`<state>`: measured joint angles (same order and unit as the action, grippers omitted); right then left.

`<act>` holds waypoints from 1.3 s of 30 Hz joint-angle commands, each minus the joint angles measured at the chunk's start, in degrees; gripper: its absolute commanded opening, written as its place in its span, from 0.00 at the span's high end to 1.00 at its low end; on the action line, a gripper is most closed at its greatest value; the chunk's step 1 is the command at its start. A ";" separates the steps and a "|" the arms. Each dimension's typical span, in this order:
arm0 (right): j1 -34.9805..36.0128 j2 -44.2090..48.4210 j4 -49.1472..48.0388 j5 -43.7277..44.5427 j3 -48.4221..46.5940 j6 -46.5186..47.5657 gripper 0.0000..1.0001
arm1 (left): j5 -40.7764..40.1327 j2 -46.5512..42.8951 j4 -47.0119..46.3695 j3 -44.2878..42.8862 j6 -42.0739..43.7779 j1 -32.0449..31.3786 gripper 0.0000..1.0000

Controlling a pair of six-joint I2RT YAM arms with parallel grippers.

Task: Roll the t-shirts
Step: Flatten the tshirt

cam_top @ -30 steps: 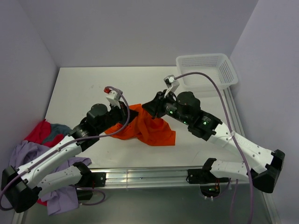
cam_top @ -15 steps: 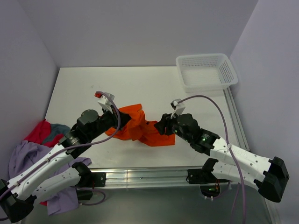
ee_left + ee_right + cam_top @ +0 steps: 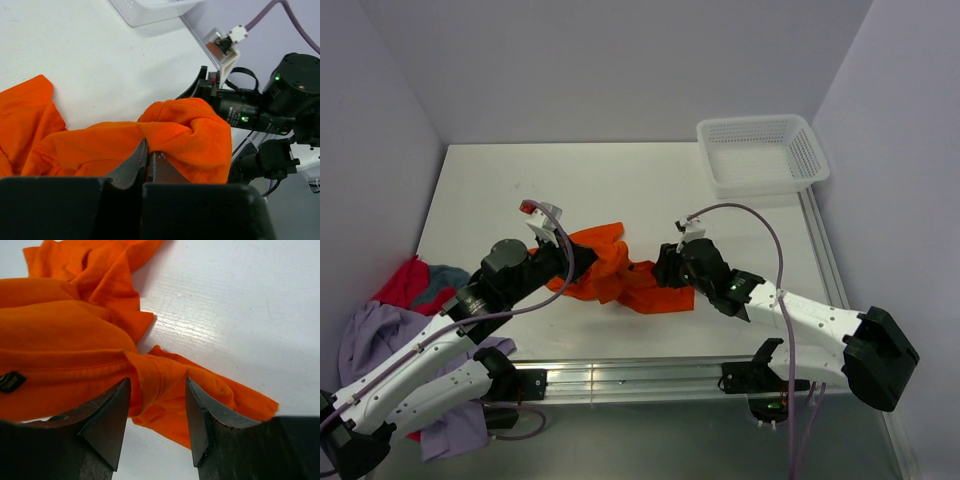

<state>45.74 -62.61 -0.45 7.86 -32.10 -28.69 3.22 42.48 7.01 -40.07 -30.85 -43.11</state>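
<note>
Pinching a fold of the orange t-shirt (image 3: 620, 275), the left hand (image 3: 570, 262) is closed tight on the fabric. In the left wrist view its two fingers are pressed together, with cloth bunched up over them. The shirt lies crumpled on the white bench (image 3: 510, 190), near the middle and towards the front edge, stretched between the two arms.

The right hand (image 3: 157, 390) sits low at the shirt's right end. Its fingers (image 3: 107, 415) stand apart, about half wide, and a hemmed edge of the orange cloth runs between them. They straddle that edge rather than squeeze it, and a gap shows on either side.

A white perforated basket (image 3: 812, 165) stands at the far right corner of the bench, well apart from the shirt.

The other shirts are heaped at the left edge, beside the left arm's base. A lavender t-shirt (image 3: 365, 335) is nearest the front, with a red t-shirt (image 3: 405, 280) and a grey-blue t-shirt (image 3: 448, 275) just behind it. None of them touches either hand.
</note>
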 commanded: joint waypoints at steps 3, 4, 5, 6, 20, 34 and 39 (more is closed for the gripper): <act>-0.65 -4.36 -1.92 0.32 -5.08 0.21 0.50 | 0.12 -1.26 -1.12 -0.09 0.27 -0.22 1.00; -0.56 -4.80 -1.32 1.10 -5.25 -0.31 0.58 | 0.12 -1.26 -0.94 -0.35 0.27 -0.30 1.00; -0.65 -5.41 -0.96 2.93 -5.60 -0.58 0.69 | 0.12 -1.35 -0.85 -0.27 0.18 -0.22 1.00; -0.65 -5.51 -0.44 4.08 -6.13 -0.84 0.87 | 0.12 -1.43 -0.50 -0.35 0.09 -0.22 1.00; -1.79 11.10 14.41 12.80 -22.73 2.05 1.00 | -1.12 -0.47 10.99 -17.56 1.58 -0.22 1.00; -1.70 18.22 26.63 -0.04 -51.21 7.68 1.00 | 2.05 7.17 31.40 -61.68 4.84 -0.22 1.00; -1.70 19.63 30.06 2.24 -56.84 8.56 1.00 | 8.27 7.80 27.37 -57.77 1.95 -0.22 1.00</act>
<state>44.27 -44.25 25.76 7.35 -85.69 -22.48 7.57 48.51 35.35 -100.75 -27.42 -43.33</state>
